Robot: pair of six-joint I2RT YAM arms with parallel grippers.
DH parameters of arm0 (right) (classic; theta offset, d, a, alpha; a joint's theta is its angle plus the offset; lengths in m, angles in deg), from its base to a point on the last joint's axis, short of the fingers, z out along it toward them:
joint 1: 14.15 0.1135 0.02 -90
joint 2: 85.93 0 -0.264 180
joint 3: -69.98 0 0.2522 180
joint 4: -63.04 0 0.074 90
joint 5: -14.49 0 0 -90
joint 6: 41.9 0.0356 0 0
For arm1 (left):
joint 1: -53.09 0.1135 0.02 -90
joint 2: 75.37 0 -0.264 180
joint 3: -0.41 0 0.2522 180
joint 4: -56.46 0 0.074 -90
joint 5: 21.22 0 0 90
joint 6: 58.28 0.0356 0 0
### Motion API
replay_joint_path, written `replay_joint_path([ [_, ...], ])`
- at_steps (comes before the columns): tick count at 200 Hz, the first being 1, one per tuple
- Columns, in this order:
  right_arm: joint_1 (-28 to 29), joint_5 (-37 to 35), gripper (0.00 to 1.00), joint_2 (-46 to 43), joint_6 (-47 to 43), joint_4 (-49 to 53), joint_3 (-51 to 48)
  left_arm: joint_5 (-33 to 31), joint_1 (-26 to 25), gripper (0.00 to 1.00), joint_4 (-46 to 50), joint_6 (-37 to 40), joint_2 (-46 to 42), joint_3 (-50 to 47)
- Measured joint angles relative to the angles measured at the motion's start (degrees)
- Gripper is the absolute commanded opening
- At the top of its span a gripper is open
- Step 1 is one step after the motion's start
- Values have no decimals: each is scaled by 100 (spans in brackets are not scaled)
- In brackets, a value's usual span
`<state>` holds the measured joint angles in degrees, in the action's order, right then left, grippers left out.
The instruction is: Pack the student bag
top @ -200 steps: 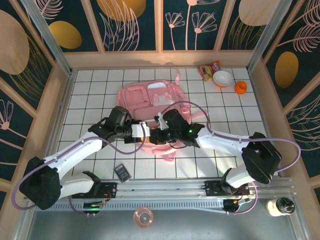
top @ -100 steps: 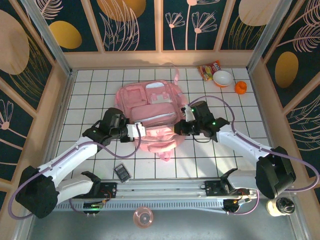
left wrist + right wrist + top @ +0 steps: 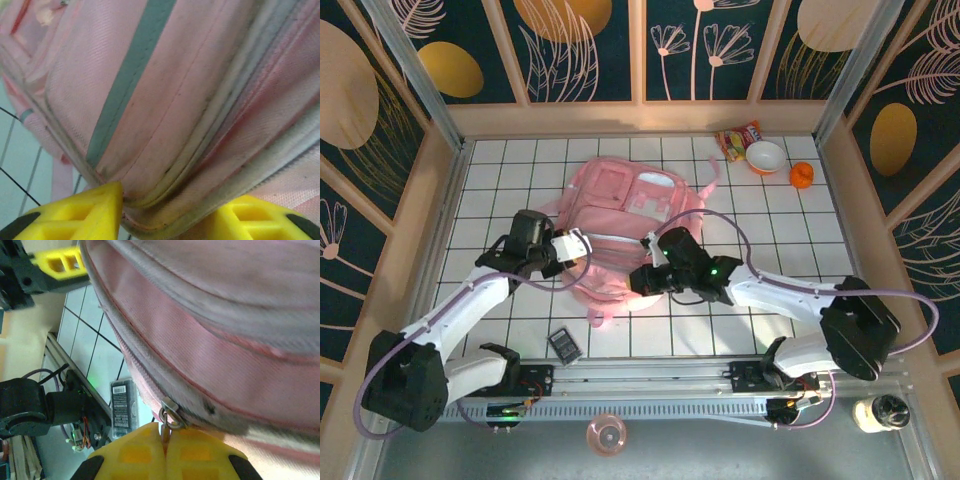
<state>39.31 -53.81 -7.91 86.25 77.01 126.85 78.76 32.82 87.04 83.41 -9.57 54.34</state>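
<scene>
The student bag (image 3: 620, 215), a large pink backpack, lies flat on the tiled table, its front pockets facing up. My left gripper (image 3: 576, 244) is at the bag's left edge. In the left wrist view its yellow fingers (image 3: 80, 212) stand apart, and the bag's piped seam (image 3: 170, 165) bulges between them; the gripper (image 3: 167, 220) is open. My right gripper (image 3: 644, 277) is at the bag's near edge, shut on a metal zip pull (image 3: 169, 416) that sits pinched between its fingertips (image 3: 165, 442).
A black calculator-like device (image 3: 563, 345) lies near the front rail, close to the bag's bottom corner. At the back right are a snack packet (image 3: 738, 140), a white bowl (image 3: 765, 157) and a small orange object (image 3: 801, 176). A jar (image 3: 880, 412) stands off the table at front right.
The bag has turned clockwise. My right gripper moved right and then back left with the zip pull in it. My left gripper drew back to the left and its jaws narrowed slightly.
</scene>
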Motion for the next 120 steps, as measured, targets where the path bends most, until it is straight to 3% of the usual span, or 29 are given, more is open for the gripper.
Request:
replay_joint_path([
  [33, -24, 85, 0, 136, 37, -92, 136, 450, -28, 78, 474, -44, -413, 304],
  [60, -116, 245, 0, 170, -2, -122, 225, 610, -656, 79, 632, -48, -1027, 302],
  [77, -142, 334, 0, 190, -37, -109, 262, 658, -1134, 78, 603, -83, -1023, 302],
  [101, -162, 407, 0, 205, -96, -83, 293, 649, -1425, 75, 356, -122, -619, 302],
  [120, -168, 420, 0, 203, -160, -66, 293, 599, -1556, 64, 131, -68, -122, 315],
])
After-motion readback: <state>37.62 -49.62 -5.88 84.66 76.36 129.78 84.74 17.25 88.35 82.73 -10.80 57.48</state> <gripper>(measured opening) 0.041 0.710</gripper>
